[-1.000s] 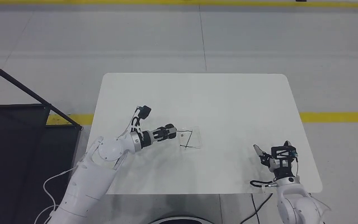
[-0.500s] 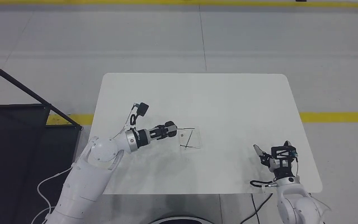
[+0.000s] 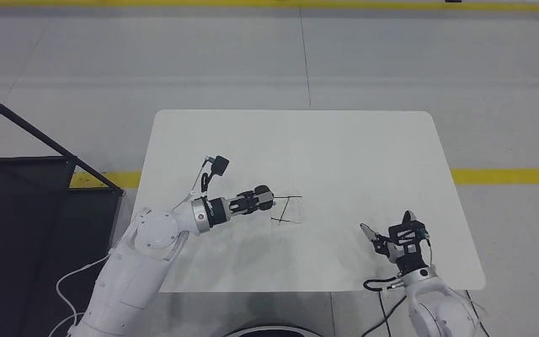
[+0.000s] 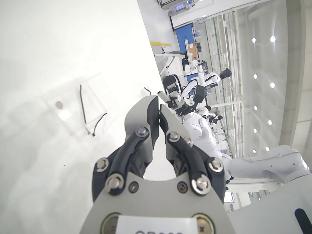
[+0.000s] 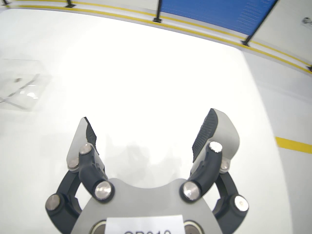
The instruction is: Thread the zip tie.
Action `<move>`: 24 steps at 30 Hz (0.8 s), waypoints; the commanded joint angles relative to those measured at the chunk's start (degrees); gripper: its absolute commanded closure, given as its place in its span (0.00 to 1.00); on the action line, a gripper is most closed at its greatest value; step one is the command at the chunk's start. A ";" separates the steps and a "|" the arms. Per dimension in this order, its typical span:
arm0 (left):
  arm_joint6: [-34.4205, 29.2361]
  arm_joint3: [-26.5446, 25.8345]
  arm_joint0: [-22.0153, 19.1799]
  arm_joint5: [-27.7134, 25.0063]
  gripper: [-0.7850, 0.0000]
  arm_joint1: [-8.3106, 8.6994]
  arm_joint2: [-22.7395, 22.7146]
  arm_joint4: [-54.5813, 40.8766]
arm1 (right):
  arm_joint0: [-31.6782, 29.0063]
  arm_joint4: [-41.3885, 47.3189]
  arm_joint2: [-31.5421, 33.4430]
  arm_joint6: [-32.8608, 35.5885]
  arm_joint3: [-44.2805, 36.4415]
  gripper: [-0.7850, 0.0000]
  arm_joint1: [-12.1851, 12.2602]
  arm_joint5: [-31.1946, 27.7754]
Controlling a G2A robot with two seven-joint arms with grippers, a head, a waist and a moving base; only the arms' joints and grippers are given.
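Note:
A thin black zip tie (image 3: 285, 210) lies bent over a small clear plate (image 3: 289, 216) near the middle of the white table (image 3: 337, 152). My left gripper (image 3: 264, 197) sits just left of the plate, shut, with a short black strap end (image 4: 147, 90) sticking out at its tip (image 4: 159, 103). In the left wrist view, more black strap (image 4: 83, 105) lies across the clear plate (image 4: 97, 91), apart from the fingers. My right gripper (image 3: 389, 231) stands open near the table's front right, nothing between its fingers (image 5: 150, 120). In the right wrist view the clear plate (image 5: 23, 83) lies far off.
The table's front edge (image 3: 320, 291) runs close under both arms. A black frame (image 3: 38, 135) stands off the table's left side. Bare tabletop lies between the plate and the right gripper.
My left gripper has shifted slightly right, toward the plate, and the black line at its tip reaches farther right. My right gripper has moved left and turned.

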 commanded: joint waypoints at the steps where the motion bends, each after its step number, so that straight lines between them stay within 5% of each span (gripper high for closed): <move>1: 0.14 -0.53 -0.01 -1.27 1.00 -0.05 0.75 0.67 | 0.94 1.51 -2.23 1.82 -0.78 0.00 -0.07 -4.08; 5: 0.05 -0.52 -0.15 -2.53 1.00 -0.10 1.55 0.48 | 3.49 4.51 -6.60 5.74 -1.29 0.00 -0.29 -9.33; 9: 0.05 -0.52 -0.15 -2.53 1.00 -0.10 1.55 0.48 | 5.51 1.45 -8.37 9.15 -1.97 0.00 -0.65 -3.38; 19: 0.05 -0.52 -0.15 -2.53 1.00 -0.10 1.55 0.48 | 5.51 1.45 -8.37 9.15 -1.97 0.00 -0.65 -3.38; 24: 0.10 -1.07 0.20 -2.31 1.00 -0.14 2.19 -0.58 | 5.57 -4.99 -9.38 1.28 -2.81 0.00 -0.56 -3.98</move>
